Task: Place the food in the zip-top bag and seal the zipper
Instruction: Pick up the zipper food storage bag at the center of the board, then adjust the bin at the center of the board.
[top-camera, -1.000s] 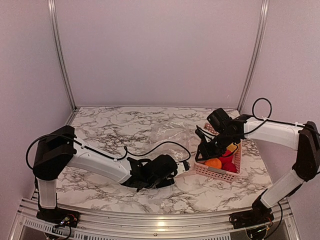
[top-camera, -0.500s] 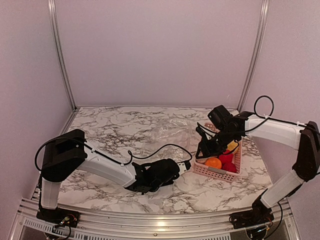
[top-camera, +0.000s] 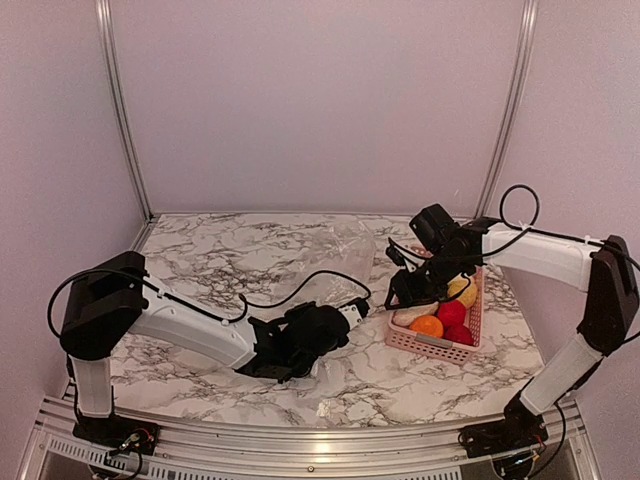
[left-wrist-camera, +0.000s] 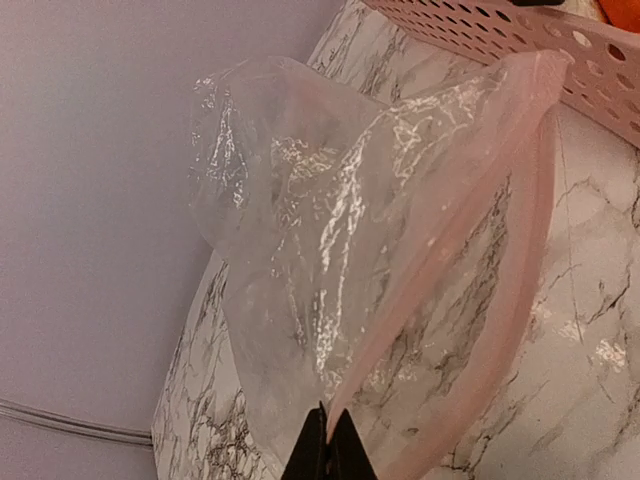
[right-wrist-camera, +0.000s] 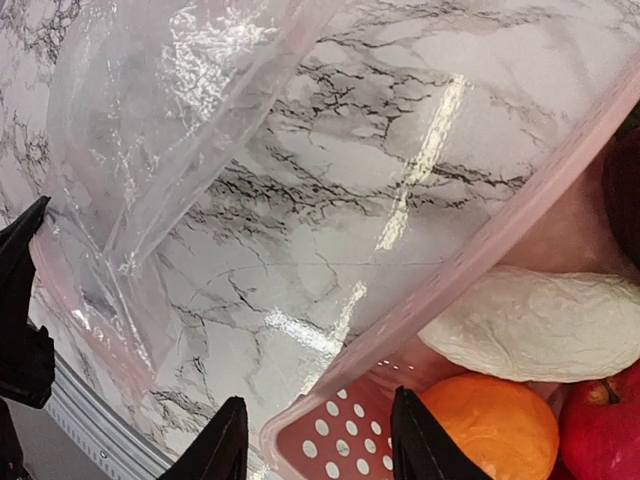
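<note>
Left wrist, left fingers (left-wrist-camera: 310, 455) pinching zip-top bag (left-wrist-camera: 300, 250), right fingers (right-wrist-camera: 225, 450) spread, food (right-wrist-camera: 540, 325) in basket (right-wrist-camera: 335, 440).

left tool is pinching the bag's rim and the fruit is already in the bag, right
Not quite. The left tool does pinch the bag by its rim, but the bag is empty: the fruit lies in the pink basket, as the top external view shows.
</note>
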